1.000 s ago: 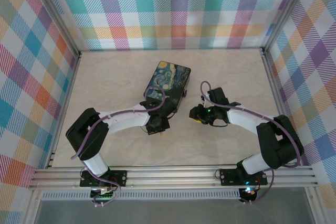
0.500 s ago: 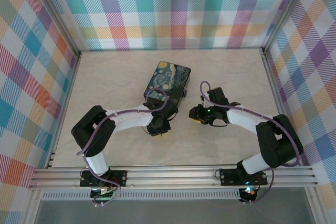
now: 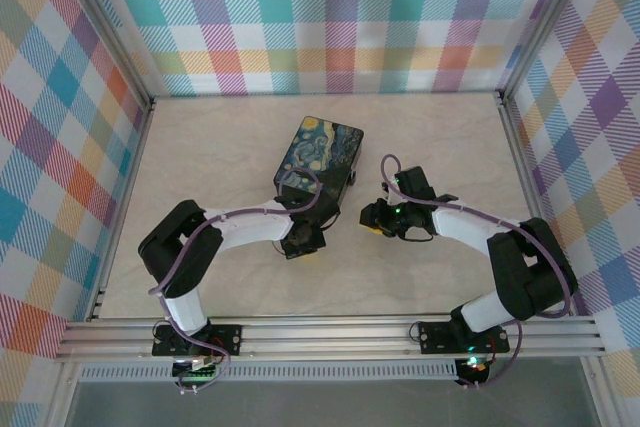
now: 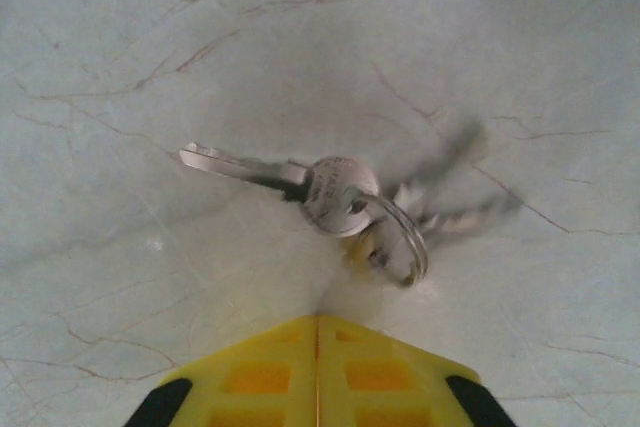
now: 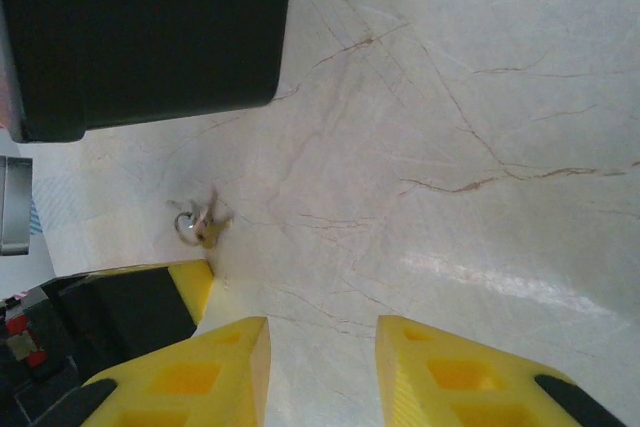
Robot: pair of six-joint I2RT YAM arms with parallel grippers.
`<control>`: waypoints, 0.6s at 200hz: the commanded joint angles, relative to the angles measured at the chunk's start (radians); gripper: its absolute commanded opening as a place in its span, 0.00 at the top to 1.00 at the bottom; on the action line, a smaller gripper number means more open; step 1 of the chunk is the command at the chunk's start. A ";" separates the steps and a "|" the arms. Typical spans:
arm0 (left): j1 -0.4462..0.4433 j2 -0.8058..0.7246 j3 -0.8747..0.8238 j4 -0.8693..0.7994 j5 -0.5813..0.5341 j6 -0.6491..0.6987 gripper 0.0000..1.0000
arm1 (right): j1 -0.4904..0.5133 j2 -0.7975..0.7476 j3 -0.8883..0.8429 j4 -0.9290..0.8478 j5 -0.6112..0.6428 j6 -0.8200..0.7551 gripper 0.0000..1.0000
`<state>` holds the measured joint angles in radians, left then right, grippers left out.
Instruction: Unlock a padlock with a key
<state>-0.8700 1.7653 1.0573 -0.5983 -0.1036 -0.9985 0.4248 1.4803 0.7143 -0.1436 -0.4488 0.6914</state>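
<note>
key [image 4: 320,190]: likely light, stiff, slippery; flat on tabletop [image 4: 500,47]; pinch head | left hand [image 4: 318,347] closed, empty | right hand [image 5: 322,347] fingers apart, empty

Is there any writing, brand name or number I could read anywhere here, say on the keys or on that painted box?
No text can be read in these pictures.
On the silvery metal key, any stamping on the round head is too blurred to read.
On the flat black-sided box with a swirling blue night-sky painting on its lid, there is a picture but no lettering that can be made out.
</note>
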 commanded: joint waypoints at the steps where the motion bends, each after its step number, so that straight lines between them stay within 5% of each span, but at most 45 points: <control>1: -0.009 0.006 -0.003 -0.053 -0.033 0.034 0.98 | -0.006 0.006 -0.007 0.021 -0.028 -0.019 0.67; 66: 0.011 -0.061 0.058 -0.128 -0.020 0.115 1.00 | -0.006 -0.003 -0.005 0.014 -0.030 -0.020 0.67; 120: 0.013 -0.087 0.178 -0.172 -0.015 0.396 0.68 | -0.013 -0.013 0.002 -0.001 -0.008 -0.013 0.67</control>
<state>-0.8623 1.7103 1.1801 -0.7307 -0.1131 -0.7807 0.4248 1.4803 0.7143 -0.1364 -0.4568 0.6914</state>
